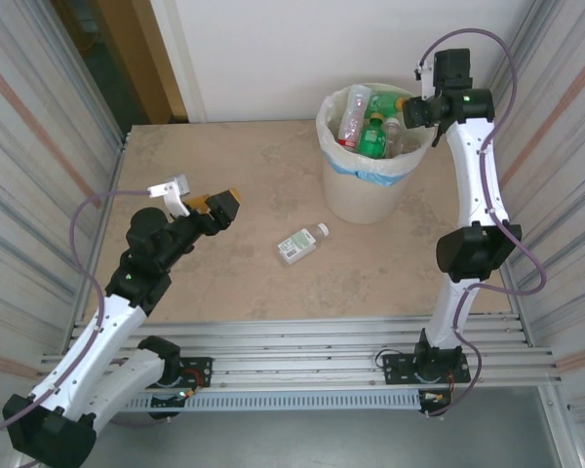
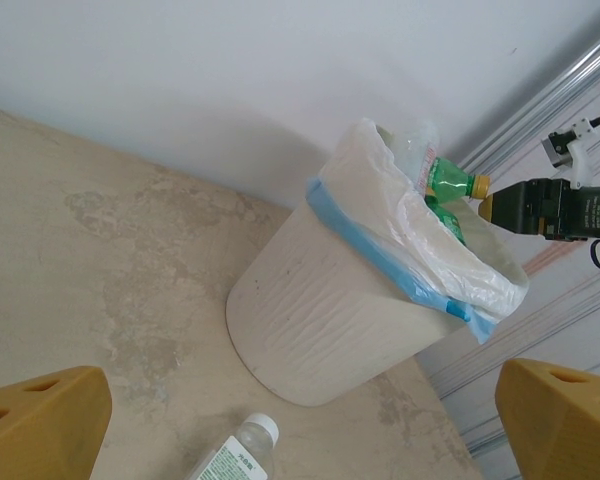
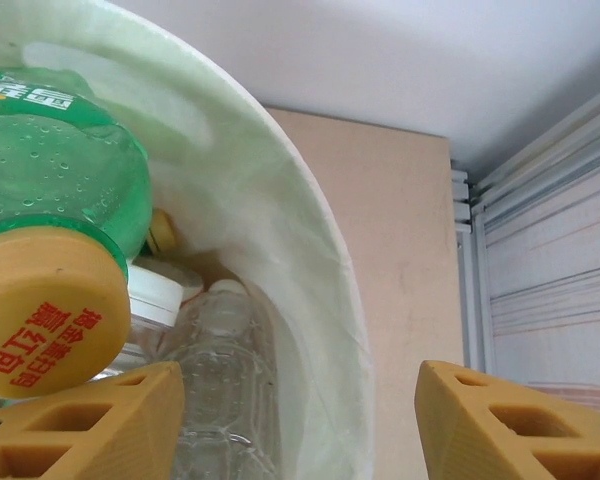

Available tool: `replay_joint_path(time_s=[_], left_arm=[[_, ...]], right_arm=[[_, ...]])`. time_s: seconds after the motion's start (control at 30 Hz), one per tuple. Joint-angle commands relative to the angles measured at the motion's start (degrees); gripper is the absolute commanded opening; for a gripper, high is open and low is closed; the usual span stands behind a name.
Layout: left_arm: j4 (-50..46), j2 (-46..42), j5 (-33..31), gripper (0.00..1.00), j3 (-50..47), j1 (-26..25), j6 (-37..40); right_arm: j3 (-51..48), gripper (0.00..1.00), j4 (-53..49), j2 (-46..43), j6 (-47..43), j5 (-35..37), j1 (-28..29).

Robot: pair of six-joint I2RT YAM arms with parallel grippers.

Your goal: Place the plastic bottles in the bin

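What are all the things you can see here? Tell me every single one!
round cream plastic wastebasket with a white bag liner: one, cream, far right part of the table.
plastic bottles inside the wastebasket: at least four, green and clear, piled up.
small clear plastic bottle with a white cap: one, lying on the table in front of the wastebasket.
beige stone-look table: one, under everything.
left gripper: one, yellow fingers, open, over the table's left side.
right gripper: one, yellow fingers, open, above the wastebasket's rim.
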Motion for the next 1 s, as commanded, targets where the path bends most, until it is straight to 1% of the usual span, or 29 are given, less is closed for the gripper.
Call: replay_joint_path(time_s=[0.0,0.2,0.37,0.73,0.87,0.97], left_arm=[[0.59,-0.98,-0.81,0.99,1.18,-0.28,0.16],[0.59,-1.08,-0.94,0.99,1.05,-0.24,0.29],[0.78,-1.05,-0.95,0.99,0.78,-0.25,0.04],[0.52,-0.42,0.16,0.99,1.36,-0.24,0.39],[-0.38,1.08,2.18,0.99,2.37,-0.24,1.76],[-1.37,3.13,5.02,0.99,3.57,-0.28,3.49]], right_arm=[[0.47,0.62,1.93,-2.89,3.18,-2.64,0.56],[-6.06,0.67,7.94,-9.51,7.06,-2.84,1.48],[-13.89,0.77,14.98,-14.57,9.96,-6.56,2.28],[-11.78,0.82,16.56,-8.71,11.19,-0.77,2.56],[-11.09,0.83,16.77,-6.88,11.05,1.89,2.55],[-11.18,0.83,17.20,-6.10,11.03,4.02,2.30]])
